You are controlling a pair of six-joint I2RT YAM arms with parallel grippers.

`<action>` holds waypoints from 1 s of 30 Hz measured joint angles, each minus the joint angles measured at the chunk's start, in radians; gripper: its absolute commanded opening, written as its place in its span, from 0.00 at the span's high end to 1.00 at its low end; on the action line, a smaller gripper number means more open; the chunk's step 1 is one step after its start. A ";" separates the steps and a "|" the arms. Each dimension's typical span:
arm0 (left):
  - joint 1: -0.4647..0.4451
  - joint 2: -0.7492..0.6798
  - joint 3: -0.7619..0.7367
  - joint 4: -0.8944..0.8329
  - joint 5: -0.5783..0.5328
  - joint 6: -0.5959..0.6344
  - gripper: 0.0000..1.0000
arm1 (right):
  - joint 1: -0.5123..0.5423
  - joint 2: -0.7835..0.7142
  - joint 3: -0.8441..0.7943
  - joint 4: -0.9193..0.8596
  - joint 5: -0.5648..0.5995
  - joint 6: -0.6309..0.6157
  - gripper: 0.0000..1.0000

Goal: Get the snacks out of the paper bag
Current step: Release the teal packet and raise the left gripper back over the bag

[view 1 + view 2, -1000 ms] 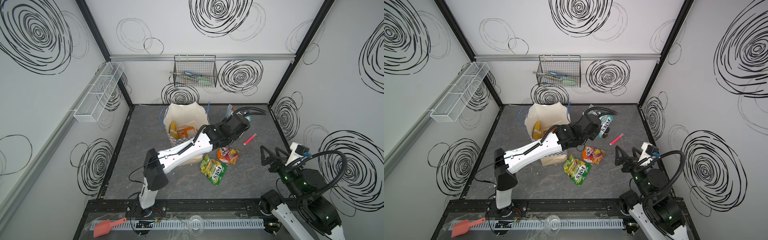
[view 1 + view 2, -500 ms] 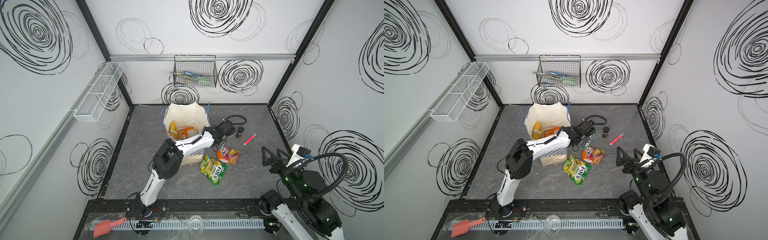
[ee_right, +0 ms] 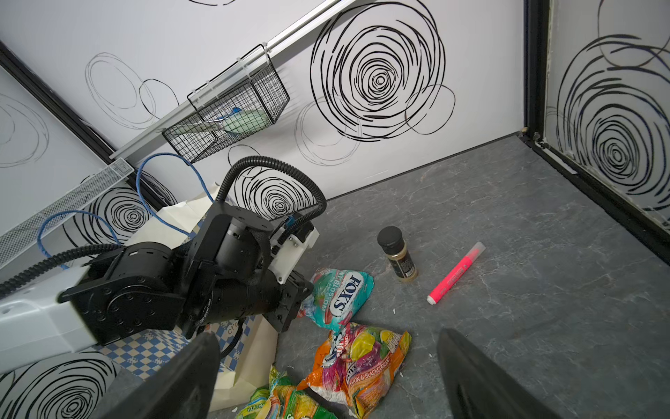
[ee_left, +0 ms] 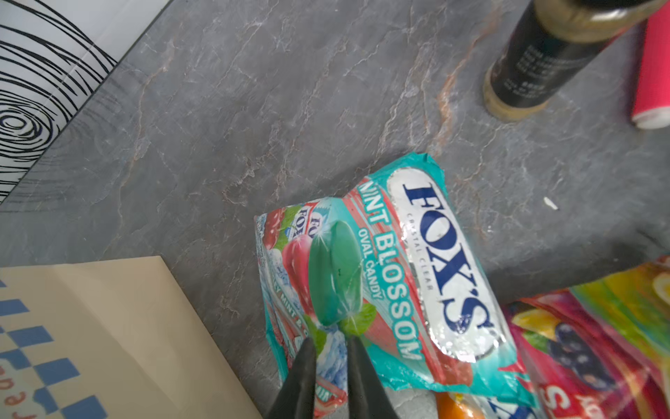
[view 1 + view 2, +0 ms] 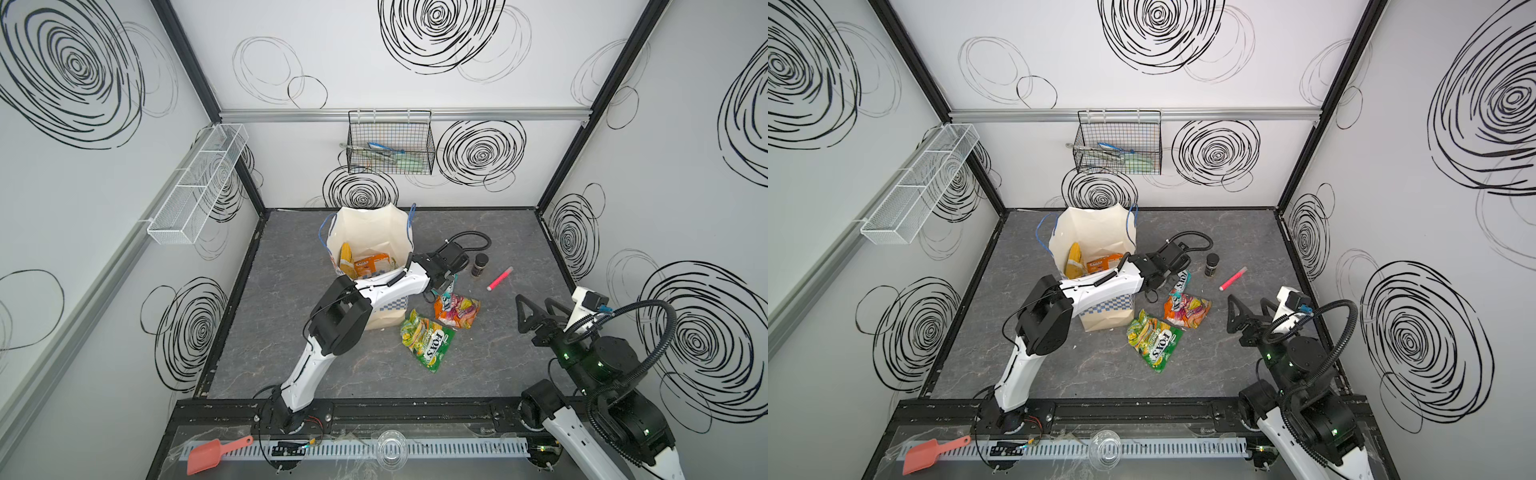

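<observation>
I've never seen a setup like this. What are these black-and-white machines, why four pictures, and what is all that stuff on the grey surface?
They are two robot arms mounted at the near edge of a grey table, each ending in a two-fingered gripper. Two pictures look down from overhead, side by side like a pair of eyes; the other two come from a camera on each wrist. The job is emptying the paper bag. Three snacks lie outside it: a teal packet, an orange-pink packet and a green packet. A yellow packet and an orange packet show inside. The dark jar and pink marker are not snacks. The left gripper has its jaws slightly apart at the teal packet's edge; whether it pinches it is unclear. The right gripper is open and empty.
</observation>
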 measured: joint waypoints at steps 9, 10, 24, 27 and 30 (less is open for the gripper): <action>-0.015 -0.185 0.011 -0.001 0.084 -0.026 0.53 | 0.000 0.053 -0.022 0.033 -0.057 -0.003 0.03; -0.018 -0.224 0.014 0.005 0.100 -0.033 0.50 | 0.000 0.061 -0.027 0.042 -0.067 -0.002 0.03; 0.026 -0.743 0.045 0.042 0.097 -0.021 0.10 | 0.000 0.201 -0.097 0.158 -0.244 0.046 0.03; 0.121 -0.827 -0.013 0.037 0.132 -0.038 0.07 | 0.000 0.227 -0.097 0.195 -0.302 0.038 0.03; 0.263 -0.881 -0.073 0.024 0.187 -0.065 0.05 | 0.000 0.301 -0.090 0.232 -0.408 0.018 0.03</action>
